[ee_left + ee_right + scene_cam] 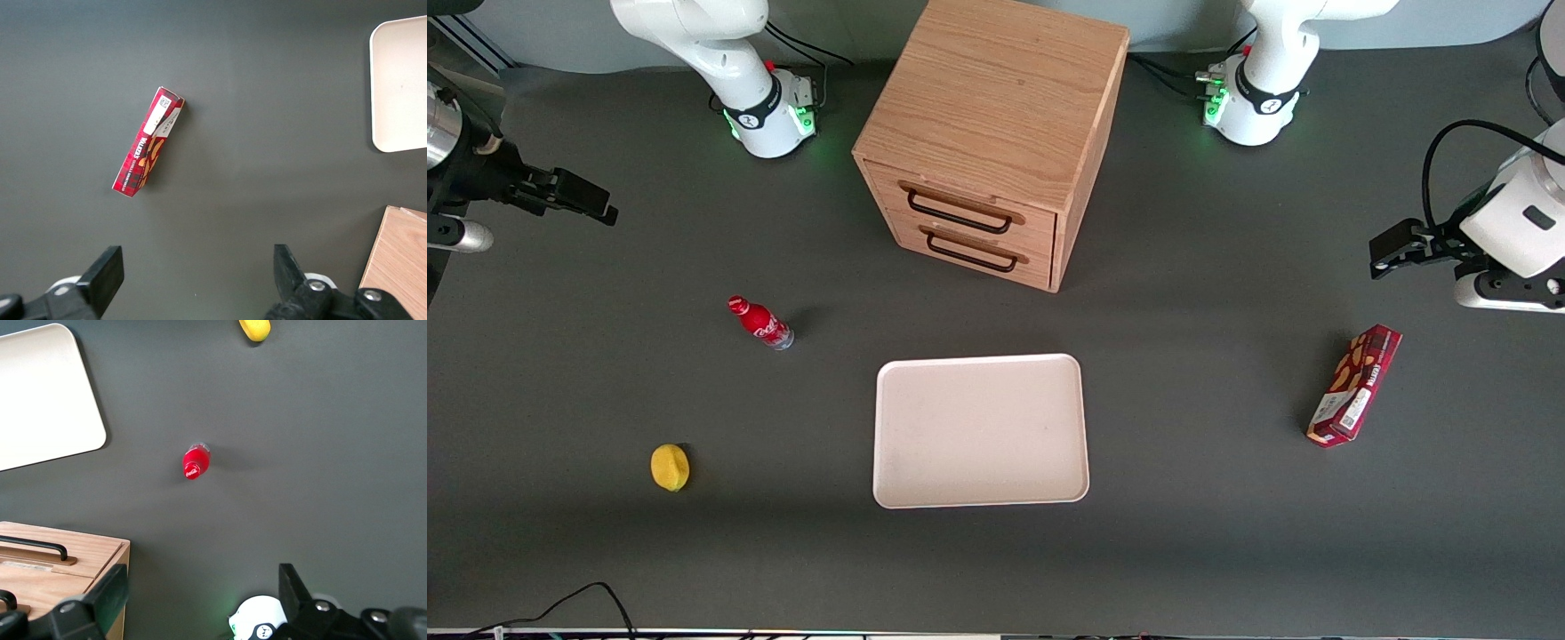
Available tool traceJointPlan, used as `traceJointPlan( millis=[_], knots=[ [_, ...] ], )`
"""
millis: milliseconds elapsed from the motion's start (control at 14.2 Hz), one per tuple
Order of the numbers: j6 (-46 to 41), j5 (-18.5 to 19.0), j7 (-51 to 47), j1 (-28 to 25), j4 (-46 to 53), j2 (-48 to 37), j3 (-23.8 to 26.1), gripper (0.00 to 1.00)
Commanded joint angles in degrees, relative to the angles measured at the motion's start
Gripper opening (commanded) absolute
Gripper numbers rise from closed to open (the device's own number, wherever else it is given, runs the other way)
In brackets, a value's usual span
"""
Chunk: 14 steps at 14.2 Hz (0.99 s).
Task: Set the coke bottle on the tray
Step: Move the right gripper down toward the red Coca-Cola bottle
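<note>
Red coke bottle (pixel 760 322) – pale pink tray (pixel 981 431).

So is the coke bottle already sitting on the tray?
No, the coke bottle stands on the bare table apart from the tray, with the open tool high above it.

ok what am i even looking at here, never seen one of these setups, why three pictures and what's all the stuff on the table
These are two white robot arms bolted to a dark table, each ending in a two-finger gripper. One picture looks down from the front; the other two come from cameras on the arms' wrists. The working arm's gripper hangs open above the table, holding nothing. On the table stand a wooden two-drawer cabinet and a small red coke bottle. A flat pale tray, with nothing on it, lies nearer the front camera than the cabinet. There is also a yellow lemon and, toward the parked arm's end, a red snack box.
</note>
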<state>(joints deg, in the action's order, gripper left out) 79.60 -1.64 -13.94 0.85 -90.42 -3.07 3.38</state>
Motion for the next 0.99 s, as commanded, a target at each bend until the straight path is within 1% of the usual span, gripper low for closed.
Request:
traceJointPlan(
  millis=[0,141,211,423,634,775,915],
  knots=[
    [-2.7,1.0,-0.1,-0.4,2.9,1.5,-0.2,1.0],
    [-3.4,0.9,-0.1,-0.3,2.0,1.5,-0.2,1.0],
    [-2.4,0.0,0.0,-0.2,0.2,1.9,-0.2,1.0],
    [9.0,-0.4,-0.3,-0.7,-11.8,1.2,0.7,1.0],
    [23.8,-0.2,-2.7,-0.7,-24.1,1.5,2.6,1.0],
    [33.4,-0.2,-5.2,-0.8,-30.4,1.8,3.3,1.0],
    [41.2,0.5,-6.9,-0.7,-34.3,3.4,5.0,1.0]
  ],
)
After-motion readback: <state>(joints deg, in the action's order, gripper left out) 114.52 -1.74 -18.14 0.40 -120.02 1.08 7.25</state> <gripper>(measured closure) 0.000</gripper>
